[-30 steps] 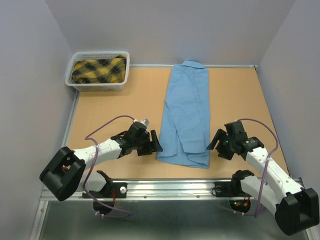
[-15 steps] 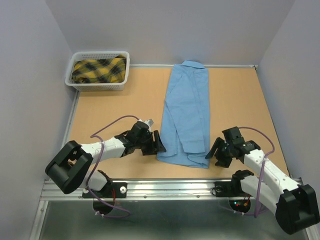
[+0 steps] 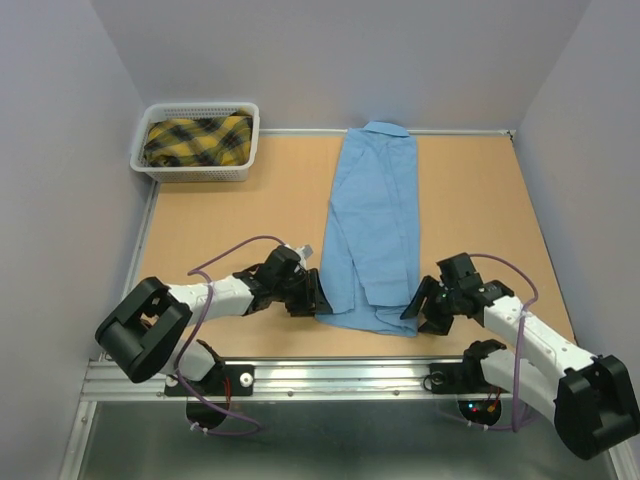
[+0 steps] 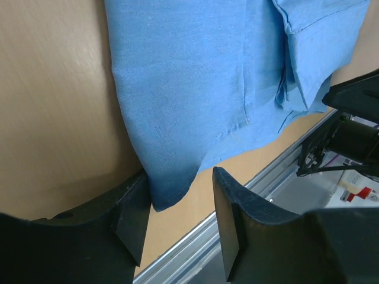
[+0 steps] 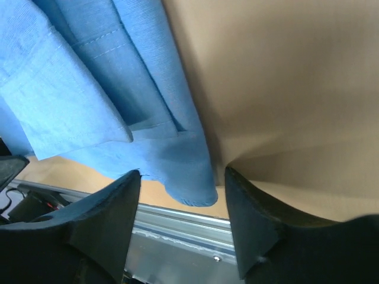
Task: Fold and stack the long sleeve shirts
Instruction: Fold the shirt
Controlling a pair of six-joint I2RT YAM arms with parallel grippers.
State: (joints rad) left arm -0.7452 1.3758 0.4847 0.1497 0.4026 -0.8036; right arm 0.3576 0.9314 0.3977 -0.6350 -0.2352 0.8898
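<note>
now the light blue shirt [image 3: 372,225] is lying flat on the tabletop [image 3: 230,220], narrowed lengthwise, its collar pointing away from both hands. the left hand [image 4: 180,204] is sitting low with its fingers apart, one near corner of the hem lying between them. the right hand [image 5: 180,195] is straddling the other corner likewise, released and gripping nothing yet. the step in hand looks to be taking the hem for a fold toward the collar. the next move is calling for both hands pinching every layer and lifting evenly.

lt blue shirt [image 3: 372,225] | folded lengthwise, narrow | lying flat, centred
</note>
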